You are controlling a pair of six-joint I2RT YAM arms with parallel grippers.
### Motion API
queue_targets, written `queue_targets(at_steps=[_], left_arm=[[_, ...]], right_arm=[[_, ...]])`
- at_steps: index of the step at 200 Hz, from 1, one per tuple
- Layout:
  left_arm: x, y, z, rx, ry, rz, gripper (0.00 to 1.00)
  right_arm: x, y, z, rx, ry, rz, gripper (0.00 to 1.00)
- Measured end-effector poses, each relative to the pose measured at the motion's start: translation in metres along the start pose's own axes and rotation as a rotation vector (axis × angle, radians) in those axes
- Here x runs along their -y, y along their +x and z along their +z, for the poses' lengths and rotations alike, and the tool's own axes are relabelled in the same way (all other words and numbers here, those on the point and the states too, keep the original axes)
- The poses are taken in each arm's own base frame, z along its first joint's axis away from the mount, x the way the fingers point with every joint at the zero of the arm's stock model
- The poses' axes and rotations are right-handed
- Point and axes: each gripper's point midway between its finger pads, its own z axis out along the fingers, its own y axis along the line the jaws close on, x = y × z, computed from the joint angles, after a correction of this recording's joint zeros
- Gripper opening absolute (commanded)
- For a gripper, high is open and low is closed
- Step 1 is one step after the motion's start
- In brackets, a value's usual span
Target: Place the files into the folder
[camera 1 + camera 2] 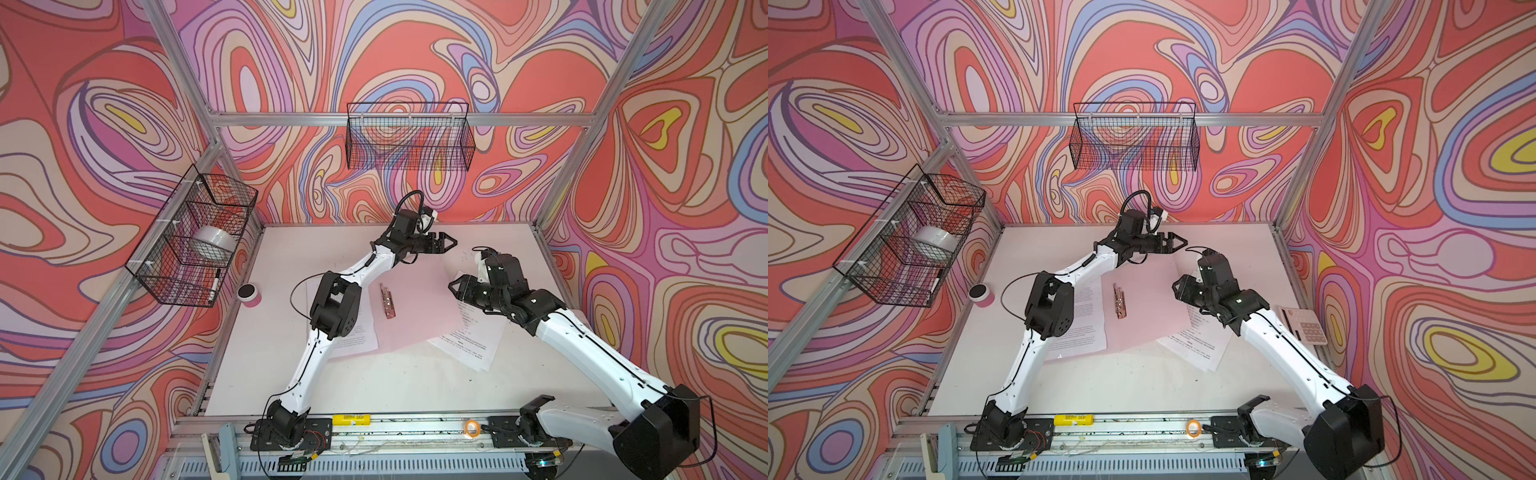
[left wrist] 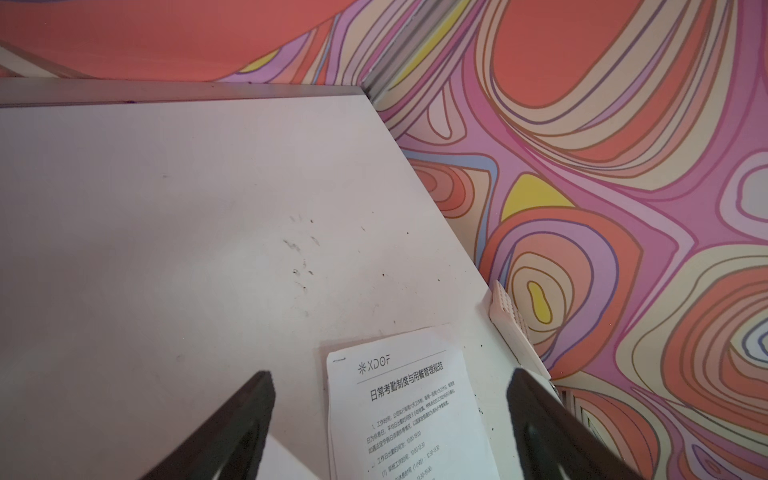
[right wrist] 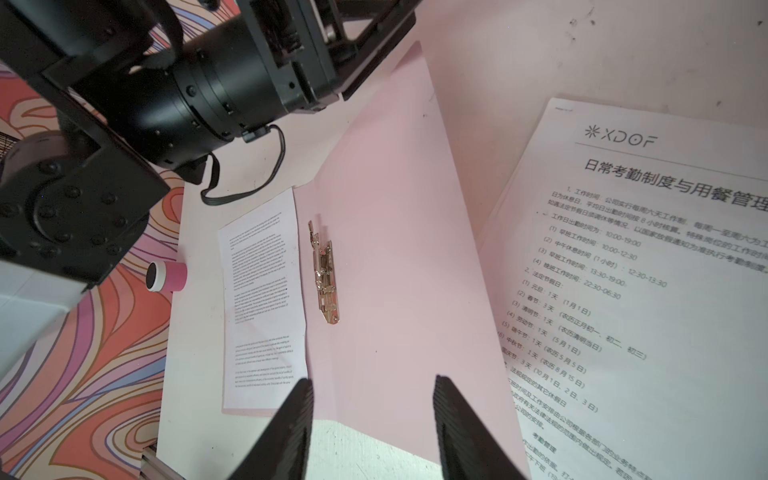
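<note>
Right claw (image 3: 374, 382) hangs released over the open folder (image 3: 395, 249) mid-worktop (image 1: 374, 386); left claw (image 1: 452, 245) gapes empty by the far edge. I fear pinching the overlapping headed sheet (image 3: 644, 291) drags the folder askew.

Bright, diffuse light is filling both top views, and the white table (image 1: 415, 386) is carrying only faint, soft-edged shadows. The wide view is splaying the silver aluminium frame posts (image 1: 178, 54) toward the upper corners. In the left wrist view, a broad soft shadow is dimming the table, and the black fingers of the left gripper (image 2: 390, 374) are blurring. In the right wrist view, the right gripper (image 3: 374, 380) is blurring likewise, the white printed sheet (image 3: 623, 257) is reading sharply, and the small metal clip (image 3: 326, 282) is glinting on the pale pink folder (image 3: 395, 208).
</note>
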Motion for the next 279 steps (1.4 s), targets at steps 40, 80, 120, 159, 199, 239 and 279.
queue_targets(at_steps=[40,80,120,159,199,239,279], left_arm=[[0.0,0.017,0.026,-0.045,0.003,0.014,0.88],[-0.011,0.054,0.049,-0.109,-0.046,0.015,0.87],[-0.021,0.089,0.066,-0.172,-0.095,0.036,0.86],[-0.029,0.095,0.069,-0.186,-0.112,0.029,0.87],[-0.037,0.085,0.07,-0.169,-0.11,0.006,0.86],[-0.041,0.088,0.073,-0.182,-0.094,-0.036,0.84],[-0.038,0.093,0.075,-0.196,-0.076,-0.048,0.8]], right_arm=[[0.005,0.001,-0.006,-0.009,0.008,0.012,0.49],[0.005,-0.001,-0.015,0.002,0.003,0.018,0.49],[0.006,0.002,-0.017,-0.008,0.002,0.023,0.48],[0.005,0.004,-0.02,-0.012,-0.005,0.027,0.47],[0.005,0.005,-0.02,-0.02,-0.007,0.031,0.47],[0.003,0.005,-0.022,-0.017,-0.013,0.03,0.47],[0.002,0.006,-0.025,-0.015,-0.023,0.028,0.46]])
